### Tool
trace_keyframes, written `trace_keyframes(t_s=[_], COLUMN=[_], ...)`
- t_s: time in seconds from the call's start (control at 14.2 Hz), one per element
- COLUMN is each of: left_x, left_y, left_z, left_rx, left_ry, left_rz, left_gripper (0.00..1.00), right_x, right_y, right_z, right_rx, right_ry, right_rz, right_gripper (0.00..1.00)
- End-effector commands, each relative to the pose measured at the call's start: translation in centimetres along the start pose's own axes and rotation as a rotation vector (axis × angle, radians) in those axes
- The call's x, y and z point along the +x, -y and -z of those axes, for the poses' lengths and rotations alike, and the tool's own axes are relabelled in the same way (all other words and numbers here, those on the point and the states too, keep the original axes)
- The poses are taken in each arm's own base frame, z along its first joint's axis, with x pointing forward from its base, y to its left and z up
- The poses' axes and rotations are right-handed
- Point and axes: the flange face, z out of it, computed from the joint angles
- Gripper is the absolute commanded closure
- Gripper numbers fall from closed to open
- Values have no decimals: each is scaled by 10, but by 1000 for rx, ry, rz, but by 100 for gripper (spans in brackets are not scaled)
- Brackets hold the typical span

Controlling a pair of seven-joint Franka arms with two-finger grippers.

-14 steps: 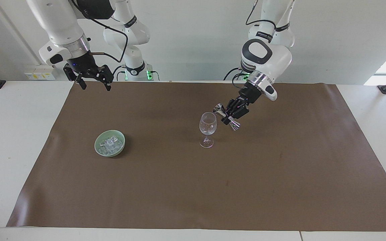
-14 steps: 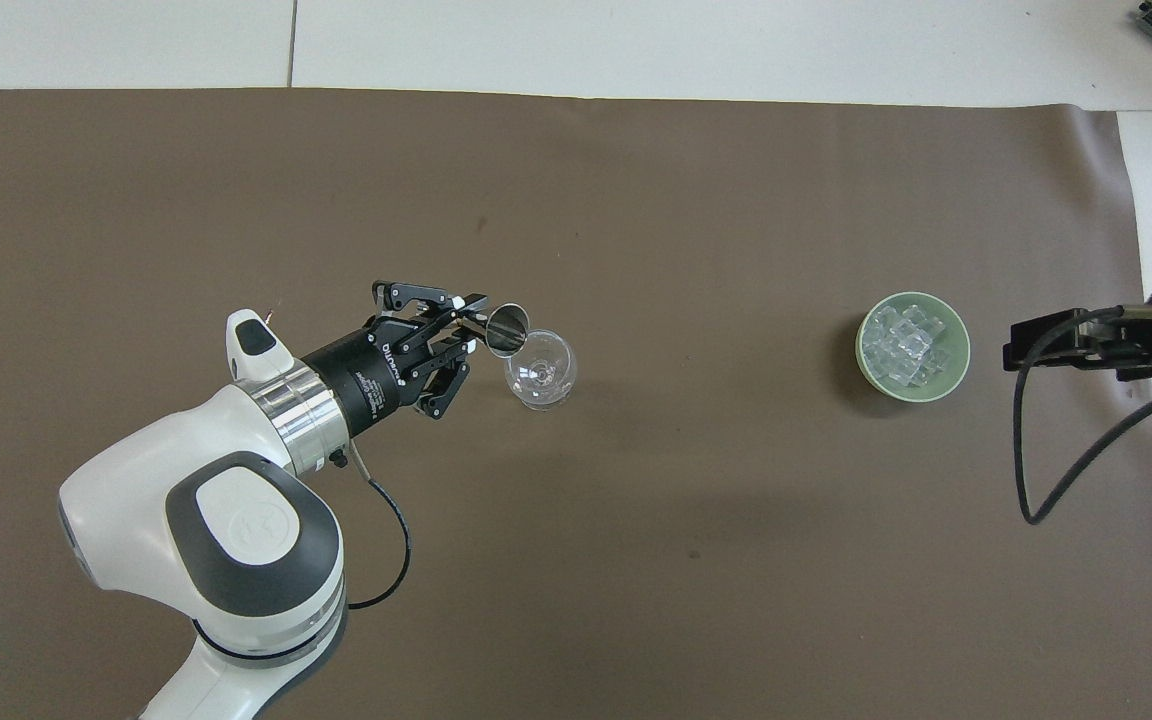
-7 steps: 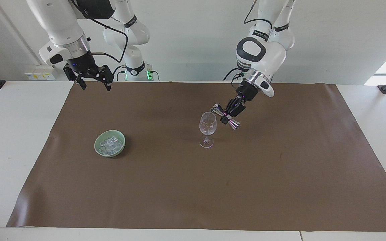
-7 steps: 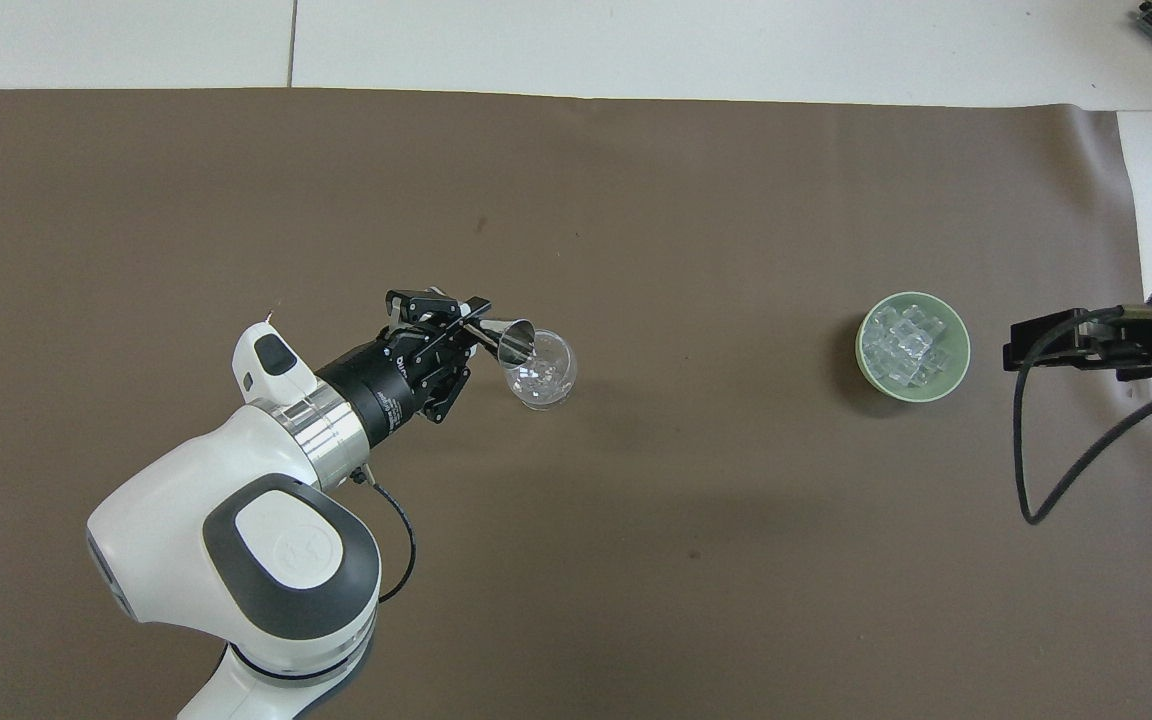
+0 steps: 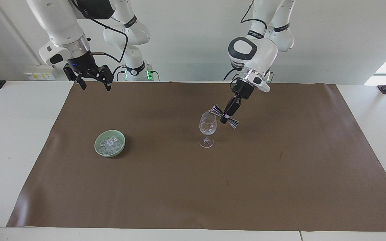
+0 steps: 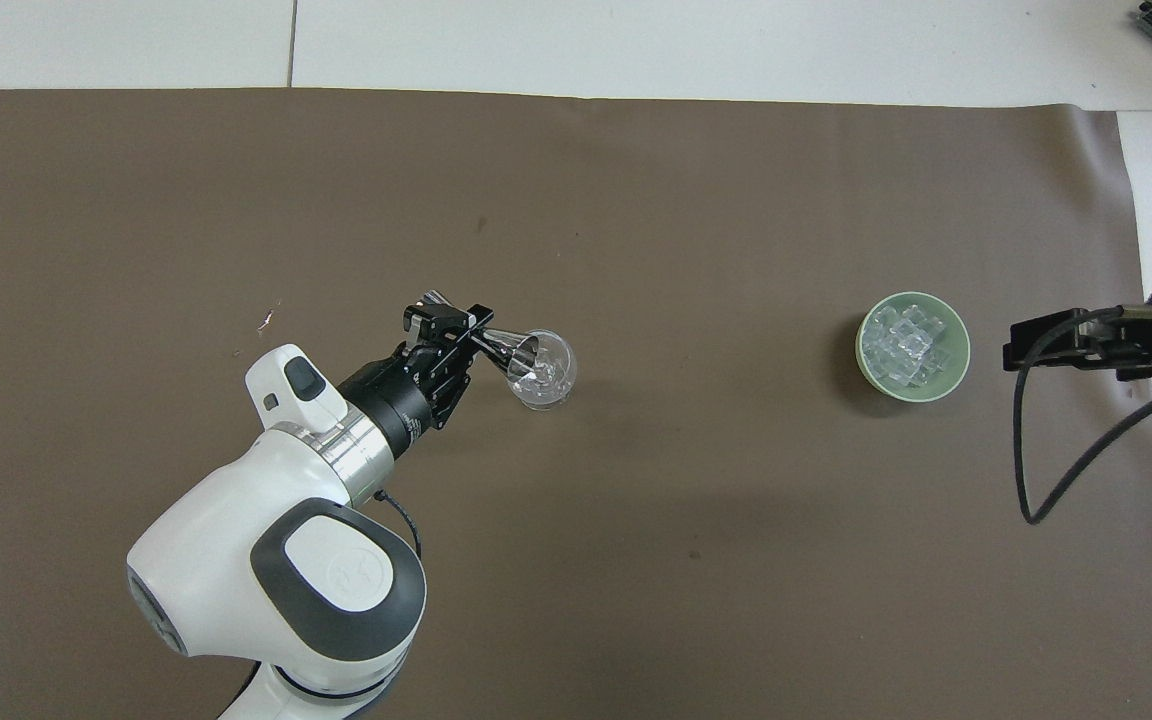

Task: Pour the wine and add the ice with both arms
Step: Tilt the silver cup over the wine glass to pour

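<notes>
A clear stemmed wine glass stands upright mid-mat. My left gripper is shut on the waist of a silver double-cone jigger. The jigger is tipped steeply, with one mouth at the glass rim. The wine itself is not visible in the jigger or the glass. The ice is heaped in a pale green bowl toward the right arm's end. My right gripper waits open and empty, raised over the mat's edge by its base.
A brown mat covers most of the white table. The right arm's black cable loops down beside the bowl.
My left wrist has turned and swung toward the glass, tipping the jigger further over the rim. The glass, the bowl and the right arm have not moved.
</notes>
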Motion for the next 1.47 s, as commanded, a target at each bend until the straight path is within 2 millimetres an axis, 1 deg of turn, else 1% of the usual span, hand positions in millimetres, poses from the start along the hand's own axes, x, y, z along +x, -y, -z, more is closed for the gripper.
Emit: trace_keyframes(t_s=[0.0, 0.14, 0.28, 0.35, 0.49, 0.56, 0.63, 0.84, 1.19, 1.33, 1.4], left_x=[-3, -13, -13, -17, -21, -27, -28, -31, -31, -35, -34], left_y=[0, 1, 3, 2, -1, -4, -6, -22, -21, -20, -18], left_z=[1, 1, 0, 1, 0, 1, -3, -3, -5, -6, -8], left_rx=[-7, -13, -10, -13, -22, -31, -34, -71, -58, -54, -47], left_ry=[-41, -69, -89, -95, -113, -119, -126, -157, -168, -167, -177], left_rz=[-57, -118, -171, -210, -232, -243, -246, -250, -369, -428, -448], left_gripper=[100, 100, 100, 100, 100, 100, 100, 100, 100, 100, 100], right_x=[-4, -4, -4, -4, -4, -4, -4, -4, -4, -4, -4], right_y=[-1, -1, -1, -1, -1, -1, -1, -1, -1, -2, -1], right_z=[0, 0, 0, 0, 0, 0, 0, 0, 0, 1, 0], right_rx=[8, 8, 8, 8, 8, 8, 8, 8, 8, 8, 8], right_ry=[-8, -8, -8, -8, -8, -8, -8, -8, -8, -8, -8], right_rz=[24, 24, 24, 24, 24, 24, 24, 24, 24, 22, 24], right_gripper=[0, 0, 0, 0, 0, 0, 0, 0, 0, 0, 0])
